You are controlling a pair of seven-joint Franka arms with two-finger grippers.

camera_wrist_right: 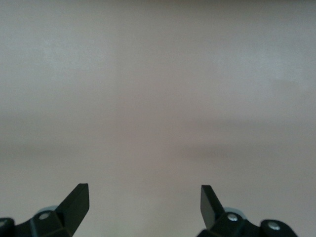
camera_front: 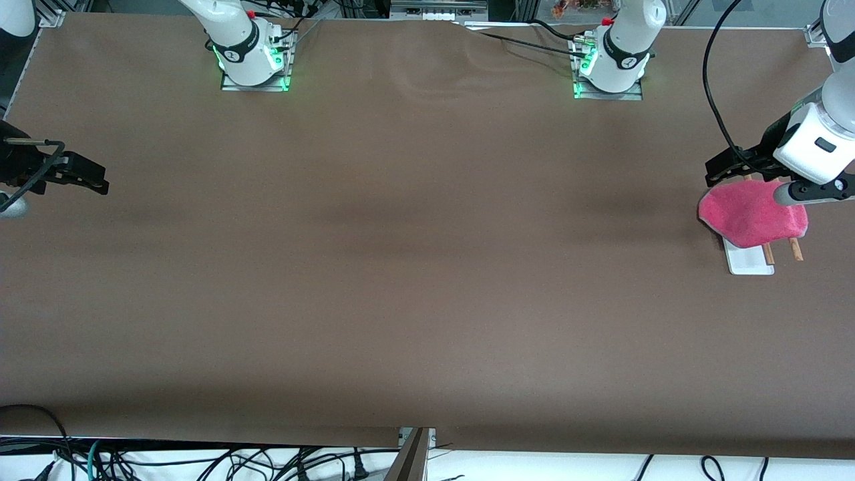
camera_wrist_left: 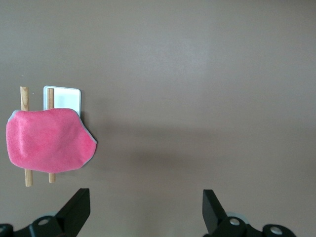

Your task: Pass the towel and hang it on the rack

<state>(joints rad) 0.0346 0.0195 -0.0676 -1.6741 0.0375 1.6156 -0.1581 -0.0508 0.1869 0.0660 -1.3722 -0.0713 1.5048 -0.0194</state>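
A small bright pink fuzzy towel [camera_front: 751,215] is lying draped over the two thin brown wooden rods of the white-based rack [camera_front: 749,259], at the left arm's end of the brown desk [camera_front: 414,267]. The left pincer [camera_wrist_left: 145,210] is hovering wide open over the desk beside the rack. The right pincer [camera_wrist_right: 144,205] is waiting, empty and spread, over the right arm's end.

Even overhead light falls on the brown worktop [camera_front: 414,267], leaving soft dark bands of shadow across its middle and along the edge nearest the front camera. The pink towel [camera_wrist_left: 47,140] stands sharp and vivid in the left wrist view, with a dim broad shadow beside it. The right wrist view is pale, washed out and hazy, and green lamps glow at both arm bases.
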